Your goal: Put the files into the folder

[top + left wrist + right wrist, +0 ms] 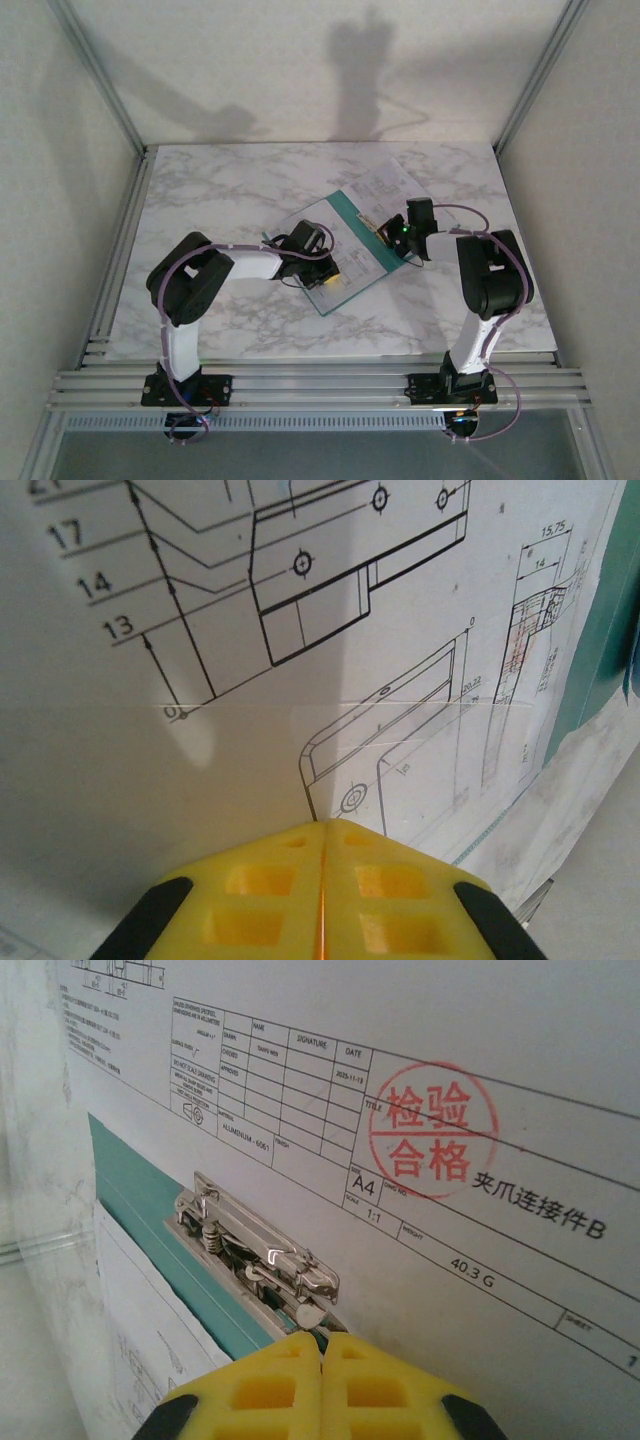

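The teal folder (352,210) lies open in the middle of the marble table, with files (385,185) spread over it. My left gripper (328,268) is shut, its yellow tips (325,825) down on a sheet of part drawings (300,630); I see no paper between the fingers. A strip of the folder (605,630) shows at the right. My right gripper (322,1335) is shut, tips against the round end of the folder's metal clip (255,1245). A sheet with a red stamp (480,1080) lies beside the clip on the teal cover (140,1200), and another sheet (140,1330) lies to its left.
The marble tabletop (220,180) stretches bare to the left and back of the folder. Aluminium frame rails (300,385) run along the near edge, and upright posts stand at the back corners. White walls close the table in on three sides.
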Robot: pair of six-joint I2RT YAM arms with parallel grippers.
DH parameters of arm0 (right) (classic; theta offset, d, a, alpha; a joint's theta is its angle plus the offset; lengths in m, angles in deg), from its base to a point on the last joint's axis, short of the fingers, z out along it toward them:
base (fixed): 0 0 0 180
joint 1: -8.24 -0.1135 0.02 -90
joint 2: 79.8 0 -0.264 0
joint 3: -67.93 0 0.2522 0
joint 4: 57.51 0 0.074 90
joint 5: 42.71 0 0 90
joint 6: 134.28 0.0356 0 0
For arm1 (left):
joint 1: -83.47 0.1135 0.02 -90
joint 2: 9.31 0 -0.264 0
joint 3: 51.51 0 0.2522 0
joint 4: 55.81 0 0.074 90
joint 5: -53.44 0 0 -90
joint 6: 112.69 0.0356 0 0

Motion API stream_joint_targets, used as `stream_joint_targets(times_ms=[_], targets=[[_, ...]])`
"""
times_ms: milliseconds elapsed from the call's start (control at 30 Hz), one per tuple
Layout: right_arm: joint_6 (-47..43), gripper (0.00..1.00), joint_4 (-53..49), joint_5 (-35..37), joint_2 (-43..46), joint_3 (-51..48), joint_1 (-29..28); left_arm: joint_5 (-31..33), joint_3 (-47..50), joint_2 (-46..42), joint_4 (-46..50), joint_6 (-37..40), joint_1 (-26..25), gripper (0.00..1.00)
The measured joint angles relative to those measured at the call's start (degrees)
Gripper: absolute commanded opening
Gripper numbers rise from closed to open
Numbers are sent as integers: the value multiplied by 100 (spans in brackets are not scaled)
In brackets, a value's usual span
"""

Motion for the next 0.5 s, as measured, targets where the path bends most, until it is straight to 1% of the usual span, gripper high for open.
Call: stream_joint_targets(times_ms=[500], targets=[[52,0,-632,190,-177,431,-70,57,4,0,-37,0,0,7]])
